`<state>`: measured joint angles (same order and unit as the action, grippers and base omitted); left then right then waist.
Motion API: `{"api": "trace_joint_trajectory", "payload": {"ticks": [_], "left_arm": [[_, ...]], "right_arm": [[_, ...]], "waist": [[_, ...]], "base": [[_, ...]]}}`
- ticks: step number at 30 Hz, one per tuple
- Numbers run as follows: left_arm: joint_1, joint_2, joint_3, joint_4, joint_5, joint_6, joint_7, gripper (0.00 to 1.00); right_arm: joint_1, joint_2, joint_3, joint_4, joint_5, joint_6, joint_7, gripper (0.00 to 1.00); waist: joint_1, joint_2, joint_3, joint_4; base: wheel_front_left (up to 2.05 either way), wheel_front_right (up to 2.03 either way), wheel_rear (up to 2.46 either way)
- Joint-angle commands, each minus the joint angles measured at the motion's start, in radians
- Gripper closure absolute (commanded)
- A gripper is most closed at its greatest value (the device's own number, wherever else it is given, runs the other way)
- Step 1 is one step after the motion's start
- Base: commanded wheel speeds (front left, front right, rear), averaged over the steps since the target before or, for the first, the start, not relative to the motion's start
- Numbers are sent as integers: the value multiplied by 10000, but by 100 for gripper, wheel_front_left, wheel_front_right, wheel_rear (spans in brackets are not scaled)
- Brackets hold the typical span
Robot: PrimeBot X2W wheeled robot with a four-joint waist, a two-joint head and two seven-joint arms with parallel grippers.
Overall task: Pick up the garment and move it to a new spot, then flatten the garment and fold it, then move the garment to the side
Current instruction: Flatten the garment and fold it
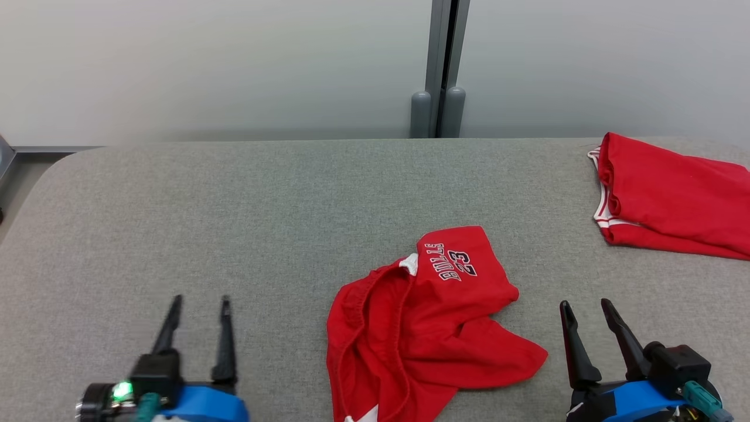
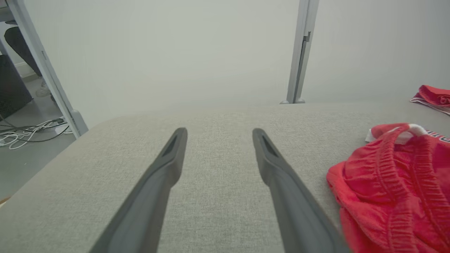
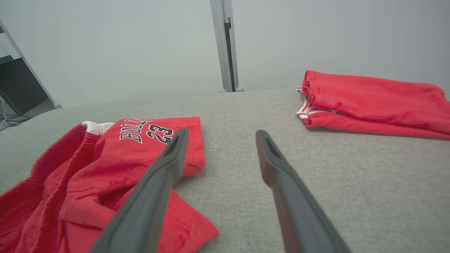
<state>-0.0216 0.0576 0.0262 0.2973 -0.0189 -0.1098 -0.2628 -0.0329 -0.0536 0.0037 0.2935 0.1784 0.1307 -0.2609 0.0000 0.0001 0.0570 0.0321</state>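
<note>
Grey woven cloth covers the table (image 1: 234,205). Nearest the robot, at 7 o'clock in the head view, the left gripper (image 1: 200,300) is held well above it, its two dark fingers parted by a moderate gap with bare cloth and nothing else between them. At 5 o'clock the right gripper (image 1: 584,303) matches it, fingers spread about as wide and gripping nothing. Between the two, at 6 o'clock and reaching up toward the centre, lies the garment (image 1: 422,328), a pair of red shorts. It is crumpled, with its elastic waistband gaping toward 8 o'clock, one leg folded over toward 1 o'clock and another corner trailing toward 4 o'clock. White and black lettering (image 1: 456,264) reading "BULLS 23" sits on the upper leg. The garment lies just beside the right gripper and somewhat farther from the left one, with bare table between it and each. In the right wrist view one finger crosses in front of the printed leg; whether it touches the cloth I cannot tell. Farther off, at 2 o'clock by the table's edge, rests a folded red piece (image 1: 674,199) with white trim, well apart from the garment. Beyond the table, at 12 o'clock, a grey post (image 1: 442,64) splits the pale wall (image 1: 205,64).
</note>
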Motion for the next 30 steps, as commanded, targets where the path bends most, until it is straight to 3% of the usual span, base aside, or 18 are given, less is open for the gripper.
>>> {"api": "trace_joint_trajectory", "payload": {"ticks": [1,8,15,20,28,29,30], "left_arm": [[-152,23,-422,0,169,-91,-25,0],[-444,132,-3273,365,382,-210,-25,0],[-990,704,-6000,1168,-203,-204,-23,0],[-1325,1055,-7066,2078,-743,-206,114,0],[-1542,1051,-8262,3469,-1714,-205,681,0],[-1595,1038,-8380,3579,-1815,-207,686,57],[-1674,1012,-8410,3650,-1930,-206,622,70]], "right_arm": [[-20,11,-74,-53,46,1,-52,0],[-32,23,-62,0,25,1,-53,0],[27,22,23,57,88,1,-53,0],[94,21,-19,86,91,1,-53,0],[118,21,-15,68,126,1,-54,0],[111,21,-22,82,131,1,-54,0],[107,21,-30,90,136,1,-54,0]], "waist": [[0,-1,-11,-17],[0,-1,-92,-252],[0,-1,-146,-580],[0,-1,-114,-795],[0,-1,-54,-984],[0,-1,-53,-991],[0,-1,-55,-989]], "base": [[0,0,0],[0,0,0],[0,0,0],[0,0,0],[0,0,0],[0,0,0],[0,0,0]]}}
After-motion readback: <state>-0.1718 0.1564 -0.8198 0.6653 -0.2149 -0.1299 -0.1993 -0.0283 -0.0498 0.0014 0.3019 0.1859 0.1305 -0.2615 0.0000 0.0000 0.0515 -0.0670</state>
